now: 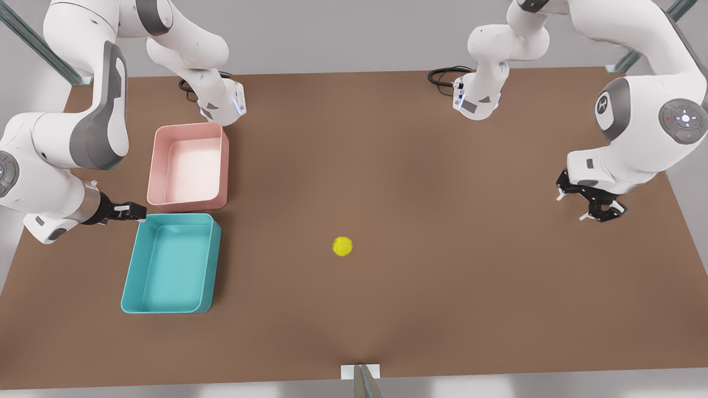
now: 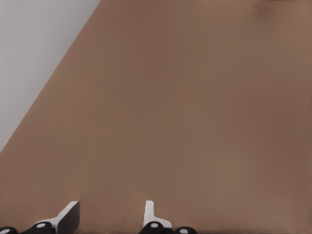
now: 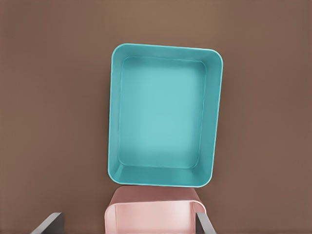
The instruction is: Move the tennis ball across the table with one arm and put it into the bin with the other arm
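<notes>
The tennis ball lies by itself on the brown table, near the middle and toward the front edge. The teal bin stands empty at the front view's left, and it fills the middle of the right wrist view. My right gripper hovers open at the bin's far left corner, between the bin and the pink tray; it holds nothing. My left gripper waits open at the front view's right, far from the ball, over bare table.
An empty pink tray sits right behind the bin, their short walls almost touching. Both arm bases and a black cable stand along the far edge. A small bracket sits at the front edge.
</notes>
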You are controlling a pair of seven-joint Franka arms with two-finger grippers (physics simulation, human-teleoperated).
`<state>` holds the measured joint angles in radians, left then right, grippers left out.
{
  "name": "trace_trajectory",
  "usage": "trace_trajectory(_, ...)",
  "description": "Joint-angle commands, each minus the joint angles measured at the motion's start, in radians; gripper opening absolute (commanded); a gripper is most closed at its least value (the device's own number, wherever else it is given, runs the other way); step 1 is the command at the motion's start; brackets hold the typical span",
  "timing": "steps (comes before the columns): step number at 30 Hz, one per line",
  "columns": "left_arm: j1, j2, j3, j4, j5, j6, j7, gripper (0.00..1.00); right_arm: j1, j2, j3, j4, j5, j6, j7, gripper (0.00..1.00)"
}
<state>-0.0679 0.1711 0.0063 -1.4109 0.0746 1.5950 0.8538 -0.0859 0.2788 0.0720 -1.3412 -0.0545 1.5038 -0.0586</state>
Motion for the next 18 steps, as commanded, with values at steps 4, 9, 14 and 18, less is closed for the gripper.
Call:
trace_trajectory(4, -0.015, -0.019, -0.006, 0.007, -0.021, -0.17, -0.875, 1.0, 0.0, -0.001, 0.0, 0.0, 0.001, -0.001, -0.001, 1.0)
trace_trajectory(9, -0.015, -0.03, 0.003, 0.004, -0.018, -0.171, -0.878, 1.0, 0.0, -0.001, 0.0, 0.0, 0.001, -0.001, -0.001, 1.0)
trace_trajectory(14, -0.02, -0.027, -0.002, -0.008, -0.056, -0.164, -1.107, 1.0, 0.103, 0.117, 0.008, 0.025, 0.005, 0.021, 0.013, 1.0)
trace_trajectory(18, -0.021, -0.015, -0.003, -0.008, -0.056, -0.188, -1.144, 1.0, 0.311, 0.382, 0.009, 0.146, 0.039, 0.352, 0.264, 1.0)
